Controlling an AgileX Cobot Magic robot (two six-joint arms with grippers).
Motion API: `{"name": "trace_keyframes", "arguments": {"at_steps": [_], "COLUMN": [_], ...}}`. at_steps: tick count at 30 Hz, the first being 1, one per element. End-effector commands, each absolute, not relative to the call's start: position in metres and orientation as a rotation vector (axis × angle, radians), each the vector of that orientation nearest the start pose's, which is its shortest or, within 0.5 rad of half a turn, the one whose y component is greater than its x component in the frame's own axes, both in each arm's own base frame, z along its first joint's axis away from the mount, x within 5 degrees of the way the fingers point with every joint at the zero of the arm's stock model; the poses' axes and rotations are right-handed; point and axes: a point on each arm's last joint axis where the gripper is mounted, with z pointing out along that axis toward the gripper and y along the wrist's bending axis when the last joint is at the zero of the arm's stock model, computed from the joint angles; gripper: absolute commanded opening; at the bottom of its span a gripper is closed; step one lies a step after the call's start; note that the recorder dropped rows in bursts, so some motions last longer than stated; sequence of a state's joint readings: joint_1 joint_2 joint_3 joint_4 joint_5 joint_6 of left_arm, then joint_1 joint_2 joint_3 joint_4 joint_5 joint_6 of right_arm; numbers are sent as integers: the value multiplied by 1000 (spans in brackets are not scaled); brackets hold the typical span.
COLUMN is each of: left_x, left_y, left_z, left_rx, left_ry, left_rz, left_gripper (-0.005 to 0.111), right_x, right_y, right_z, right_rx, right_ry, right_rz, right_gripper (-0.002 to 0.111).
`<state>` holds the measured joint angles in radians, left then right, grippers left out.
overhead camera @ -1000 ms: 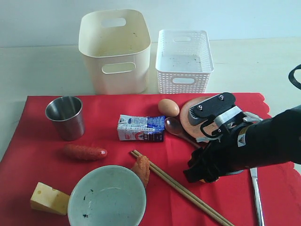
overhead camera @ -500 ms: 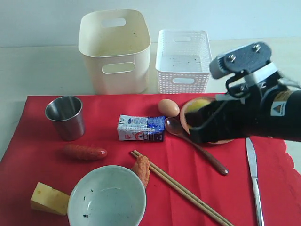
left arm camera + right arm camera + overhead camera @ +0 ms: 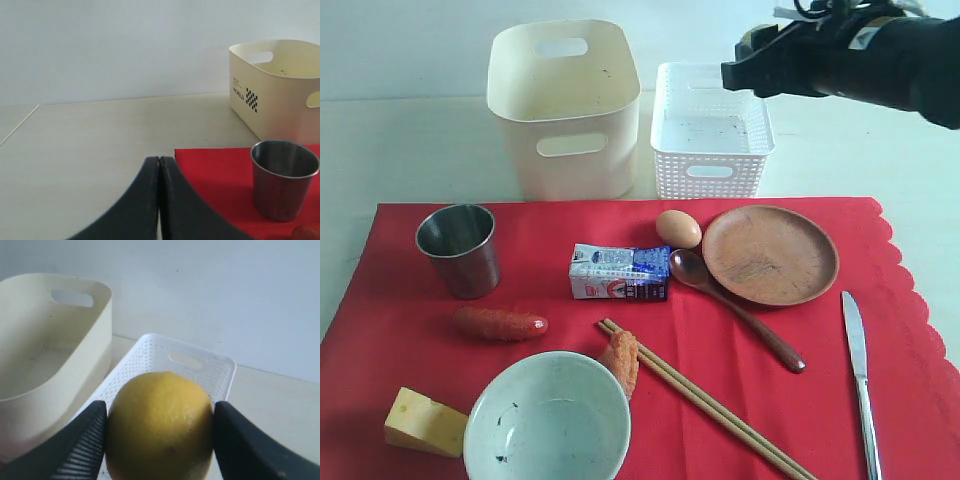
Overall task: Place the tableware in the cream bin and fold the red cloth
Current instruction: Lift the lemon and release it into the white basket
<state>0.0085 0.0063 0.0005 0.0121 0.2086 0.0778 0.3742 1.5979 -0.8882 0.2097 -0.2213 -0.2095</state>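
The right gripper (image 3: 160, 442) pinches a lemon (image 3: 159, 410) above the white lattice basket (image 3: 710, 172); the left gripper (image 3: 159, 190) is pressed together; plate (image 3: 770, 255) and other tableware lie on the red cloth (image 3: 545, 232), near of the cream bin (image 3: 565, 150); released too far left, the lemon could land in that bin.

The right arm (image 3: 895, 65) is cased in matt black, rounded and bulky. A small pale label (image 3: 866, 38) with a dark mark sits on its upper side, too small to read. Thin dark cables (image 3: 817, 8) loop above it beside a light grey part. The right gripper (image 3: 160, 412) has two dark grey fingers (image 3: 80, 445), broad and wedge-shaped, and one inner face is scored with fine slanted ridges. The left gripper (image 3: 159, 165) has two smooth black fingers (image 3: 137, 210) with a slight sheen, widening in a curve from narrow tips.
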Motion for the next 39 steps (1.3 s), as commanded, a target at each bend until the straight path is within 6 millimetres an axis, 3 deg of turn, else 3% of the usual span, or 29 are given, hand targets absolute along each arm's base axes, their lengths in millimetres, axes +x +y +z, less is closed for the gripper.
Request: {"name": "trace_keyframes", "arguments": {"at_steps": [1,3,7,28,29,33,35,37,39], "left_x": [56,56,56,56,56,56,56,56,56], "left_y": [1,1,1,1,1,1,1,1,1], "left_z": [195,195,195,195,195,195,195,195,195], "left_rx": [63,63,63,63,63,63,63,63,63], "left_ry": [1684,1684,1684,1684,1684,1684,1684,1684,1684], "left_rz": [77,77,77,77,77,77,77,77,77], "left_gripper": [0,0,0,0,0,0,0,0,0], "right_x": [376,396,413,416,416,418,419,417,412], "right_y": [134,143,150,151,151,151,152,152,151], "right_z": [221,212,201,198,198,193,186,184,194], "right_rx": [-330,-345,-380,-376,-376,-373,-361,-345,-345], "right_ry": [1978,2023,2069,2052,2052,2049,2064,2112,2139], "right_rz": [180,188,185,179,179,176,180,201,217], "right_gripper": [0,0,0,2,5,44,59,71,74]}}
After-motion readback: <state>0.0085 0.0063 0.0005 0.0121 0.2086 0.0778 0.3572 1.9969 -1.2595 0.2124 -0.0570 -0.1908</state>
